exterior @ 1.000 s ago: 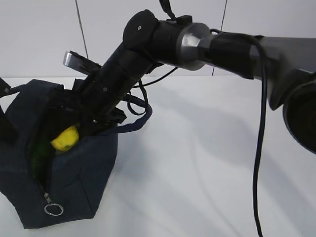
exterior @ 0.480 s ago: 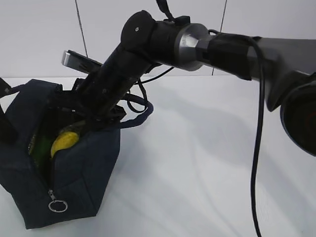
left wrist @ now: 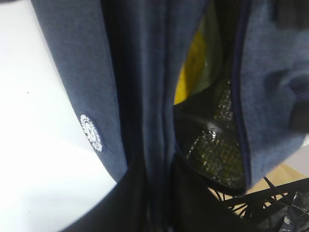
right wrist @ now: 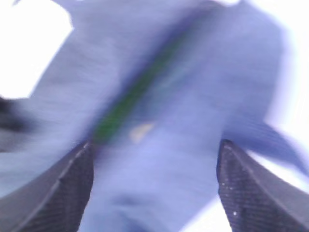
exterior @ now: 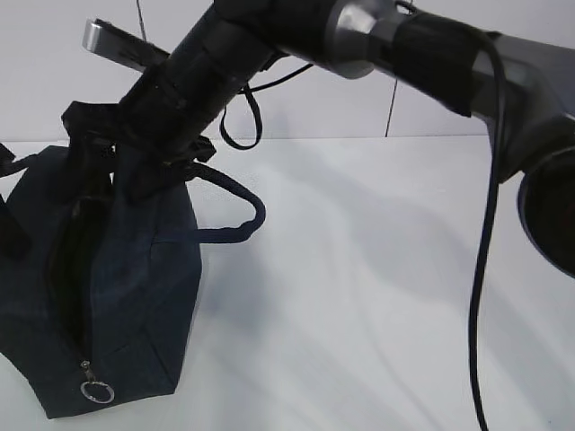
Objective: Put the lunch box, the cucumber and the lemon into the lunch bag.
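While the right gripper (right wrist: 153,188) hung wide open above the lunch bag (exterior: 135,296) at the left of the frame, the lemon (left wrist: 190,67) lay inside; the left fingers were nearly closed, and I could not tell whether they were starting to open

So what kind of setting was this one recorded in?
Probably a lab test bench, not a home: a bare white tabletop against plain white wall panels, holding a boxy dark navy fabric lunch bag and a black wire basket, with a black cabled robot arm reaching over it.
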`<state>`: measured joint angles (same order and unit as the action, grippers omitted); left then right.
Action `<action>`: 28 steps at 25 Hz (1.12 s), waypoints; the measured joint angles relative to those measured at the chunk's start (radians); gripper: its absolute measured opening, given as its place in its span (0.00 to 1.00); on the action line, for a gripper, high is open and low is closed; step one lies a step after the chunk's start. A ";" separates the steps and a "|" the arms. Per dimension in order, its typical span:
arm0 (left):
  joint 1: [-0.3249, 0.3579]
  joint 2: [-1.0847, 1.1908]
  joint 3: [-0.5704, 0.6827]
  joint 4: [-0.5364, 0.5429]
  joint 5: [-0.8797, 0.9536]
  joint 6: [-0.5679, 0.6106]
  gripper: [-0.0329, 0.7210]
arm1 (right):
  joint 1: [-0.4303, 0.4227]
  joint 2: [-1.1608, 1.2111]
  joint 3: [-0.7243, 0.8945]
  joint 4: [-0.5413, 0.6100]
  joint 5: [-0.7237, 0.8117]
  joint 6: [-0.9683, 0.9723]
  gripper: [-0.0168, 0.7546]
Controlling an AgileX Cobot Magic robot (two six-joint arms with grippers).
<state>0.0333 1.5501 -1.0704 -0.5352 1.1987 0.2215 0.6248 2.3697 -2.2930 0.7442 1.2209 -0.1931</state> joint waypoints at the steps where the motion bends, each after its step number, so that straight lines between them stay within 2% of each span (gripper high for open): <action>1: 0.000 -0.009 0.000 0.000 0.002 0.000 0.15 | 0.000 -0.010 -0.004 -0.028 0.002 0.001 0.77; 5: 0.000 -0.053 0.000 0.002 0.006 0.000 0.25 | 0.000 -0.053 -0.009 -0.205 0.009 0.032 0.77; 7: 0.000 -0.078 0.000 0.002 0.006 0.000 0.27 | 0.000 -0.072 -0.009 -0.288 0.013 0.046 0.77; 14: 0.000 -0.185 0.000 0.004 0.012 0.000 0.29 | 0.000 -0.193 -0.002 -0.432 0.027 0.067 0.77; 18: 0.000 -0.253 0.000 0.004 0.018 0.000 0.29 | 0.000 -0.291 0.089 -0.452 0.027 0.071 0.77; 28: 0.000 -0.515 0.018 0.005 0.032 -0.023 0.29 | 0.000 -0.546 0.455 -0.464 0.027 0.077 0.77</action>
<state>0.0333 1.0347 -1.0523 -0.5298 1.2309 0.1986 0.6248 1.8241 -1.8381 0.2803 1.2477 -0.1166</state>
